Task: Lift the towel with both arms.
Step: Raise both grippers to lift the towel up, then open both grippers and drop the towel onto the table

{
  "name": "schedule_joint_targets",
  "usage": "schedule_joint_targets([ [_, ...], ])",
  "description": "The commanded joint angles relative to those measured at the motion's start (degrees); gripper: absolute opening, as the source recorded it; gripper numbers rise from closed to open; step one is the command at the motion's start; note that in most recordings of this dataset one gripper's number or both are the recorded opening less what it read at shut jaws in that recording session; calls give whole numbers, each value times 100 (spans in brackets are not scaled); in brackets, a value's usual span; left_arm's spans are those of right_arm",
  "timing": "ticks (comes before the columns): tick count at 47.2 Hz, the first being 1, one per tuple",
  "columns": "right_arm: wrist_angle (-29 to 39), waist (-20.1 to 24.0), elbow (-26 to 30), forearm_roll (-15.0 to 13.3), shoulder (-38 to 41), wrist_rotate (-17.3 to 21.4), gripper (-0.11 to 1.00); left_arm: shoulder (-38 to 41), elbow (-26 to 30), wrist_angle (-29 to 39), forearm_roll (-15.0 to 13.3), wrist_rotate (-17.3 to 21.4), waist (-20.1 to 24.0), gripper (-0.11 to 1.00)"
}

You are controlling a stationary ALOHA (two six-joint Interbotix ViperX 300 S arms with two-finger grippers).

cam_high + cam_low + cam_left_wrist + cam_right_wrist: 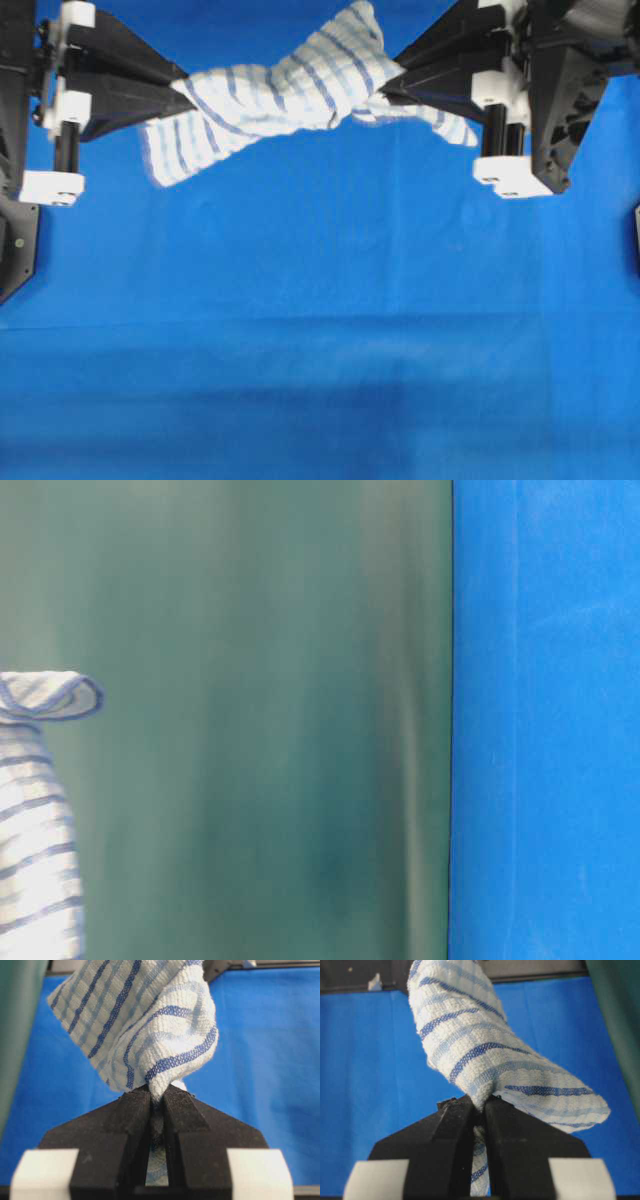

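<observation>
The white towel (290, 90) with blue and grey checked stripes hangs stretched and twisted between my two grippers, above the blue cloth. My left gripper (183, 87) is shut on the towel's left end; in the left wrist view the towel (145, 1025) is pinched between the black fingers (131, 1110) of the gripper (157, 1095). My right gripper (388, 88) is shut on the towel's right end; in the right wrist view the towel (480, 1055) is pinched in the gripper (479, 1102). A loose corner hangs down at the left (160, 160). The table-level view shows a towel edge (35, 810).
The blue cloth (320, 350) covers the table under the towel. The black arm bodies with white blocks (52, 187) (510, 175) stand at the far left and far right. A green wall (250, 720) fills most of the table-level view.
</observation>
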State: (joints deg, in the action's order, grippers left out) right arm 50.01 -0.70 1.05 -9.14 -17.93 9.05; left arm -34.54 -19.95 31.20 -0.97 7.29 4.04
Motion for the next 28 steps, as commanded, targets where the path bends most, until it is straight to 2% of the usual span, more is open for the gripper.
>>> schedule_joint_targets([
  [1, 0, 18, 141, -18, -97, -18, 8, -44, 132, -18, 9, 9, 26, 3],
  [21, -26, 35, 132, -18, -88, -158, 9, -44, 123, -35, 9, 18, 26, 5],
  [24, -35, 44, 123, -18, -70, -158, 19, -44, 114, -44, 9, 9, 26, 16],
  [28, -35, 44, 114, -79, -53, -167, 46, -53, 88, -53, 0, -26, 26, 41],
])
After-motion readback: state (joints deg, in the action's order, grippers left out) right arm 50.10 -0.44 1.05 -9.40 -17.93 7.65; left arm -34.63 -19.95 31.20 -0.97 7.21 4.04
